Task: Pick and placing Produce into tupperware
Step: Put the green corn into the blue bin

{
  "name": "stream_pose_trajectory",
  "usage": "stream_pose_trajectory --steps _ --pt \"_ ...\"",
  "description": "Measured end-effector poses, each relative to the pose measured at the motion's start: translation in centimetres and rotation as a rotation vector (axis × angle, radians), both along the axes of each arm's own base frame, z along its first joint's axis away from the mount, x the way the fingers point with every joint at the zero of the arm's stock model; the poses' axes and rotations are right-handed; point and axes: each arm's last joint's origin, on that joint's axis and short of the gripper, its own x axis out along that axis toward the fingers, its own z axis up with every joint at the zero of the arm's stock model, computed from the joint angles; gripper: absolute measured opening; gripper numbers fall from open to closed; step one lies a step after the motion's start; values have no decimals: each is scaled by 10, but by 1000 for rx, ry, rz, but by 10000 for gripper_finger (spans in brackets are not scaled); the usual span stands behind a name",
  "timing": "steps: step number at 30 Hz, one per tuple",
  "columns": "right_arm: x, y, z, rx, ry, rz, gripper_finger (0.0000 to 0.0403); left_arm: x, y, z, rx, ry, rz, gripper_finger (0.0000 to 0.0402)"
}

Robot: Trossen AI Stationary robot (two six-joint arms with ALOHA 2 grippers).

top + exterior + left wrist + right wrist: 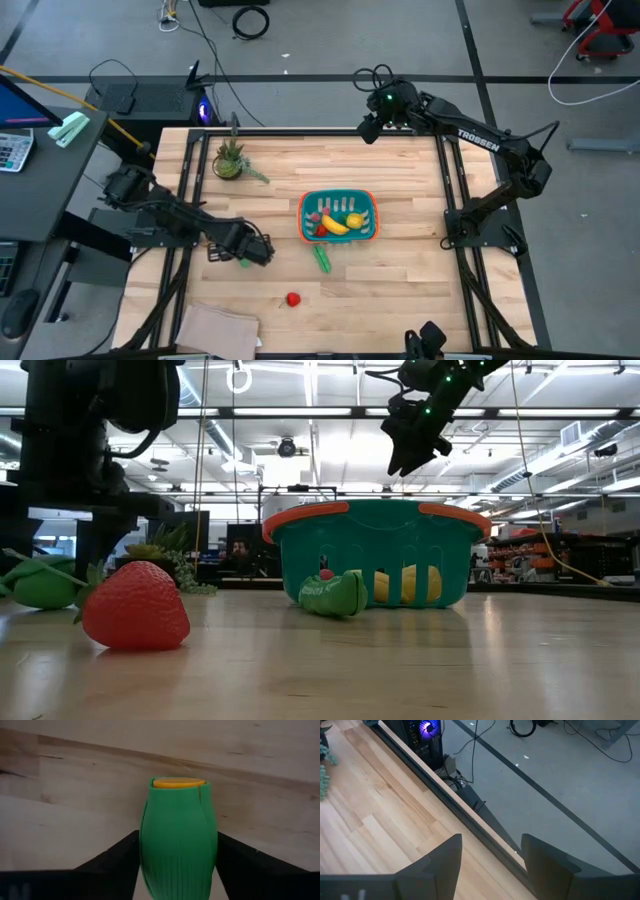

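My left gripper (250, 258) (177, 855) sits low over the table's left part and is shut on a green ribbed pod (177, 835) with a yellow end (178, 783). The teal basket (338, 216) (375, 545) with an orange-red rim stands at mid-table. Inside it are a yellow banana (335, 225), a yellow chunk (354, 219) and red pieces. A second green pod (322, 258) (335, 595) lies on the table at the basket's near side. A red strawberry (293, 299) (135, 605) lies nearer the near edge. My right gripper (370, 128) (410, 450) (492, 850) hangs open, high over the far edge. My left gripper pinches the green pod between its two fingers (120, 857), one on each ribbed side (150, 850). The pod lies crosswise to the fingers, its yellow end sticking out from between them. The fingers point almost straight down at the table. I cannot tell whether the pod is off the wood.
A spiky potted plant (230, 160) stands at the far left of the table. A tan cloth (215, 328) lies at the near left corner. Bare wood stretches right of the basket and along the near edge (400, 300).
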Motion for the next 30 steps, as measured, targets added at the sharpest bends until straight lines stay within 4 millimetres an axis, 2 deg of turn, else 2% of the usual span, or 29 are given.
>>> stream_pose_trajectory --steps 2,8,12,16,19,24,28,30 --pt "0 0 0 0 0 0 214 1 1 0 -1 -2 5 214" --pt "0 0 0 1 1 0 214 11 2 6 -15 -55 -28 213" --pt "0 0 0 12 -14 -16 214 29 6 25 52 -149 -78 213" --pt "0 0 0 19 -23 -26 214 54 19 55 156 -265 -139 217" --pt "0 0 0 20 -23 -26 214 72 35 83 246 -336 -221 214" --pt "0 0 0 22 -26 -30 214 94 77 122 383 -398 -382 214" --pt "0 0 0 25 -30 -34 214 106 111 134 499 -471 -485 216" --pt "0 0 0 25 -30 -34 214 114 125 134 522 -509 -509 215"
